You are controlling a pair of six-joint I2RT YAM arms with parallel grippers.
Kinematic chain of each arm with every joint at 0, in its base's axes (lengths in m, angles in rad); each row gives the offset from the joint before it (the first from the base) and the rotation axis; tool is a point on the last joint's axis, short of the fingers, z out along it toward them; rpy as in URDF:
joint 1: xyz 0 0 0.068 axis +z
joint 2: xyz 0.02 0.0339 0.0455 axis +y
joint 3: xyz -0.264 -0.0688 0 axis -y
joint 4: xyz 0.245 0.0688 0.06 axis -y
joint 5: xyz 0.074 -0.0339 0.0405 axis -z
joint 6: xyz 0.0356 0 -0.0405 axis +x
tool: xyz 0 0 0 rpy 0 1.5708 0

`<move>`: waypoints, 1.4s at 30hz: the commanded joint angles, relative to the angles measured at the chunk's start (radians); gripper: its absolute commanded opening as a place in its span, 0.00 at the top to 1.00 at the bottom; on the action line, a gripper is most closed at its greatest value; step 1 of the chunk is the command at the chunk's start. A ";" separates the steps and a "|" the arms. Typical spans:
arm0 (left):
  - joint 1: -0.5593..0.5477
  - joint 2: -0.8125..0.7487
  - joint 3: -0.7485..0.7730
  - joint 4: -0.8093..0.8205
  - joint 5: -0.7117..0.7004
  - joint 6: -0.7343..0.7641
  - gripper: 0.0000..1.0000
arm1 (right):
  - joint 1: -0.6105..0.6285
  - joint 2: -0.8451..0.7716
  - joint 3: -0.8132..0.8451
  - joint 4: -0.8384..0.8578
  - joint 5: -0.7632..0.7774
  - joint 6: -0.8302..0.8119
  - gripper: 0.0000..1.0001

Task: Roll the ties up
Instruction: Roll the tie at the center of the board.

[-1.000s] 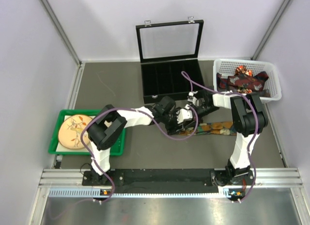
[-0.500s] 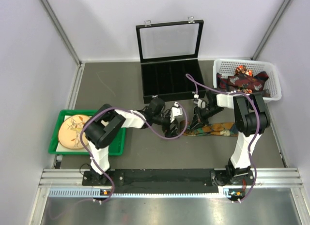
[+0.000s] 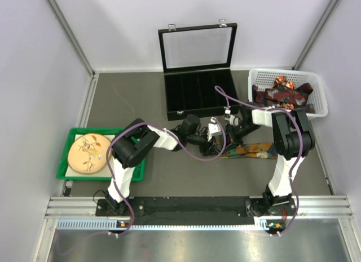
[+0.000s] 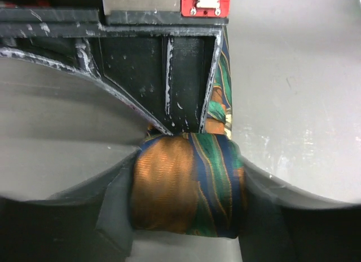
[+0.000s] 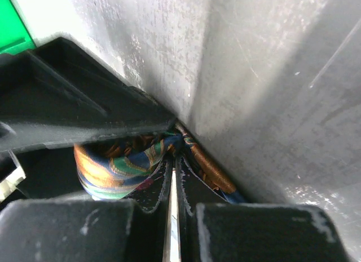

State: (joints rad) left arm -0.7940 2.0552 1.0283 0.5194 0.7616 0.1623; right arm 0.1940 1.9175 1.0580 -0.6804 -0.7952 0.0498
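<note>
One tie (image 3: 252, 151) lies flat on the grey surface (image 3: 130, 104), at approx. 5 o'clock from the black case (image 3: 197, 94). Its end at 9 o'clock is wound into a fat little roll (image 4: 180, 191), orange, green & blue. The rest of it, the bigger part, runs off flat toward 3 o'clock.

The left claw (image 3: 216, 146) has the roll btw. its two fingers, one on each side, so it is closed on the roll. The right claw (image 5: 172, 171) is closed too, fingers pressed together. Its tips are right at the roll, where the flat strip comes out. Can't tell if it nips any cloth or just pushes on it.

So I think the rolling step is on for this tie, & only a bit done: small roll, lots of flat cloth to go. More ties (image 3: 282, 92) sit in the white basket (image 3: 316, 109) at 3 o'clock from the case, not rolled yet.

Next move, my guess: tip the roll over toward 3 o'clock, along the strip, w/ the cloth pulled tight & straight. The right claw needs to get out of the way, or hold the strip down a bit further along. If the left claw opens too wide, the roll may spring apart. The edges must line up, or the roll goes crooked like a cone.
</note>
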 commanded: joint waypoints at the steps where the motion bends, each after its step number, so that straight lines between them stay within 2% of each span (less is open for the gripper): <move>1: -0.011 -0.001 0.001 -0.146 -0.005 0.081 0.56 | 0.012 -0.020 0.008 -0.007 0.018 -0.047 1.00; 3: -0.017 -0.016 -0.019 -0.197 -0.031 0.161 0.66 | 0.012 -0.015 0.045 -0.047 0.014 -0.080 1.00; 4: -0.019 -0.029 -0.043 -0.235 -0.047 0.198 0.67 | 0.004 -0.015 0.062 -0.068 0.014 -0.093 1.00; 5: -0.025 -0.035 -0.053 -0.260 -0.092 0.216 0.68 | -0.005 -0.026 0.094 -0.118 0.011 -0.103 0.95; 6: -0.027 -0.038 -0.060 -0.281 -0.110 0.232 0.69 | -0.016 -0.034 0.106 -0.137 0.014 -0.122 0.83; 8: -0.027 -0.044 -0.089 -0.295 -0.165 0.243 0.74 | -0.047 -0.067 0.143 -0.220 0.034 -0.152 0.75; 12: -0.027 -0.032 -0.103 -0.300 -0.229 0.215 0.81 | -0.059 -0.112 0.178 -0.333 0.135 -0.273 0.76; 17: -0.008 -0.010 -0.067 -0.370 -0.289 0.163 0.90 | -0.057 -0.100 0.155 -0.352 0.253 -0.300 0.79; 21: 0.029 -0.029 -0.053 -0.446 -0.300 0.177 0.93 | -0.057 -0.069 0.192 -0.353 0.323 -0.327 0.78; 26: 0.047 -0.093 -0.082 -0.510 -0.314 0.217 0.94 | -0.057 -0.028 0.232 -0.378 0.372 -0.364 0.78; 30: 0.047 -0.118 -0.102 -0.506 -0.292 0.223 0.94 | -0.038 0.000 0.209 -0.329 0.398 -0.373 0.78; 36: 0.042 -0.092 -0.022 -0.545 -0.268 0.240 0.89 | -0.007 0.058 0.192 -0.263 0.468 -0.367 0.80; 42: 0.049 -0.153 0.025 -0.545 -0.190 0.335 0.82 | -0.008 0.061 0.186 -0.263 0.514 -0.361 0.81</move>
State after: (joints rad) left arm -0.7612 1.9179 1.0439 0.1184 0.5823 0.4030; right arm 0.1707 1.9293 1.2530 -1.0214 -0.3809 -0.2920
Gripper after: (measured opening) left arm 0.418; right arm 0.193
